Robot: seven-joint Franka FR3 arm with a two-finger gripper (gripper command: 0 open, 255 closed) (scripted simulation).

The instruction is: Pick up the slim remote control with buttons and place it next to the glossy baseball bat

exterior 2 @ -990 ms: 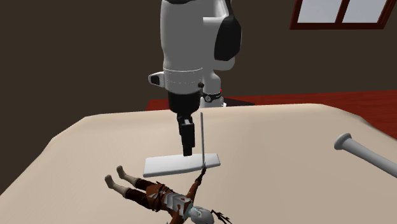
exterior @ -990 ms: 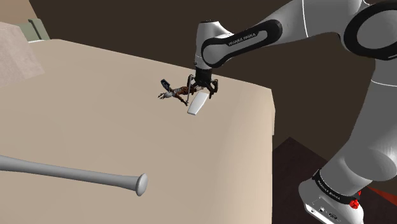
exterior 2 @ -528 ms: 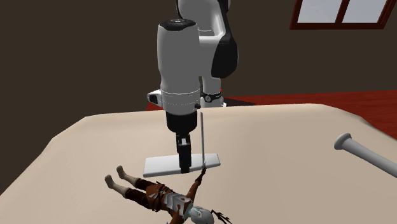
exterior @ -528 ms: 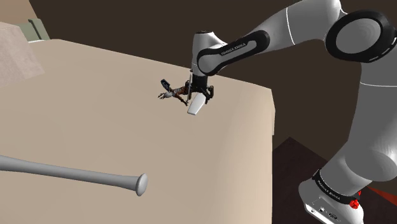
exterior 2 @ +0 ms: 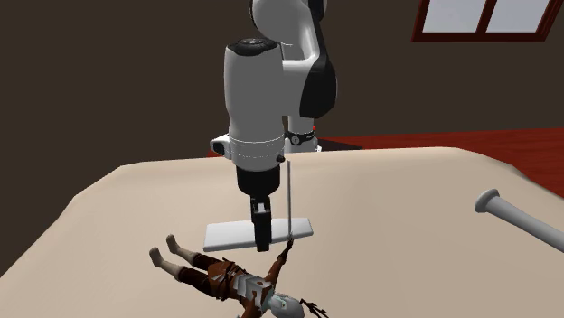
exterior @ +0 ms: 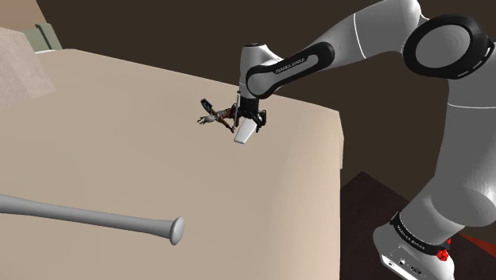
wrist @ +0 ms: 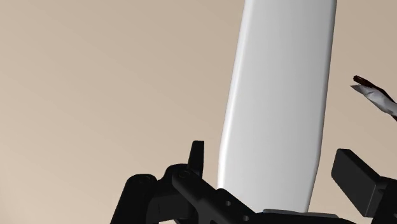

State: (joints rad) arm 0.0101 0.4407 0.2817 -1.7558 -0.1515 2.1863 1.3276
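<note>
The remote (exterior: 246, 133) is a plain white slim slab lying flat on the beige surface (exterior: 119, 159), near its far edge. My gripper (exterior: 249, 121) hangs straight down over it, open, one black finger on each long side. In the wrist view the remote (wrist: 280, 108) runs between the fingertips (wrist: 197, 158), with a small gap on both sides. From the second exterior view the gripper (exterior 2: 262, 237) reaches down to the remote (exterior 2: 230, 236). The grey bat (exterior: 87, 216) lies far off at the shoulder view's lower left, and its knob end (exterior 2: 524, 219) shows at the second exterior view's right.
A small doll figure (exterior: 216, 115) lies right beside the remote, and its thin upright staff (exterior 2: 287, 199) stands close to the gripper. The surface drops off at the edge (exterior: 340, 151) on the shoulder view's right. A pale block (exterior: 20, 75) sits at the far left.
The gripper has come down from above the remote until its fingers straddle it. The forearm has swung lower. The remote, doll and bat have not moved.
</note>
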